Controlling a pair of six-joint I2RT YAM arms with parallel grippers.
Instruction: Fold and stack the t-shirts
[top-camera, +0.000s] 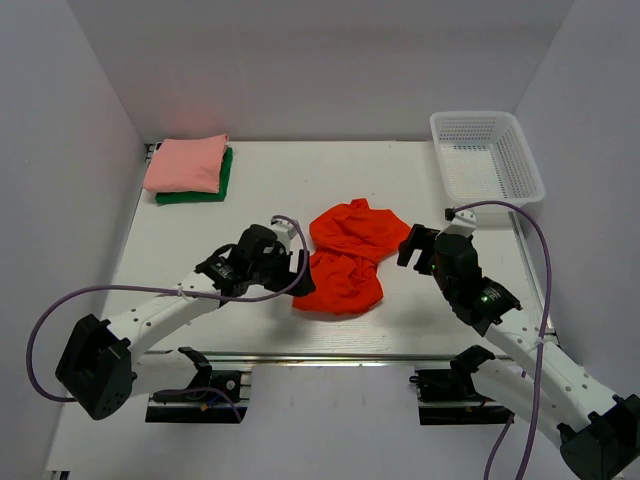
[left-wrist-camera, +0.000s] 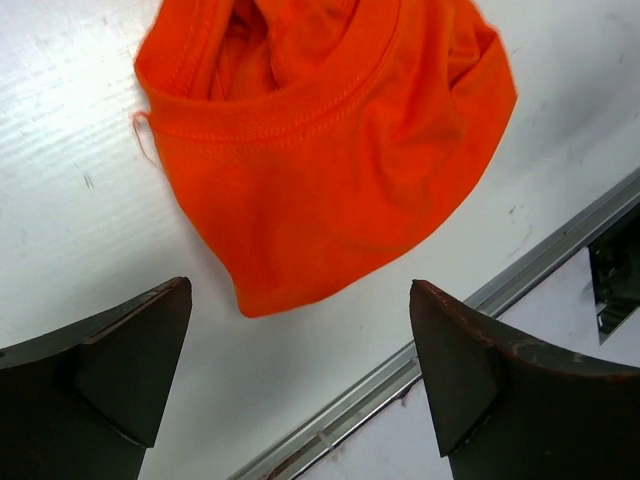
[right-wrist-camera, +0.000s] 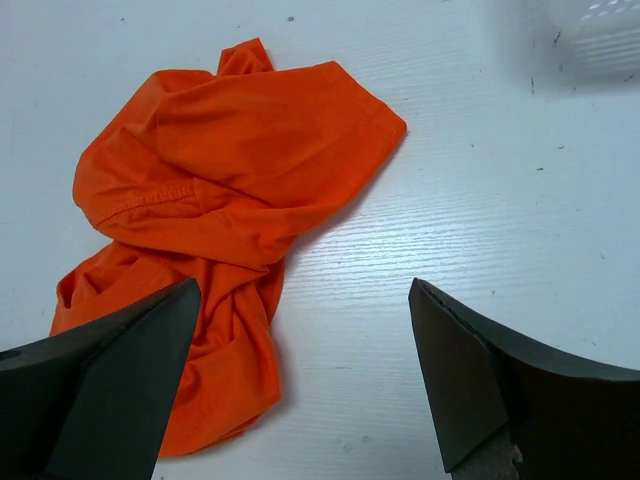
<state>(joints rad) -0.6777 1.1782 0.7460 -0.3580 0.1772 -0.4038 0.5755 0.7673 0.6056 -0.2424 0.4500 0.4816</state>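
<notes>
A bright orange-red t-shirt (top-camera: 347, 258) lies crumpled in the middle of the table. It also shows in the left wrist view (left-wrist-camera: 320, 140) and the right wrist view (right-wrist-camera: 220, 200). A pale salmon-pink t-shirt (top-camera: 186, 163) lies folded on top of a folded dark green t-shirt (top-camera: 205, 192) at the back left. My left gripper (top-camera: 293, 262) is open and empty just left of the orange shirt. My right gripper (top-camera: 415, 250) is open and empty just right of it. Neither touches the cloth.
A white plastic mesh basket (top-camera: 486, 162) stands at the back right corner. A metal rail (top-camera: 330, 355) runs along the table's near edge. White walls enclose the table on three sides.
</notes>
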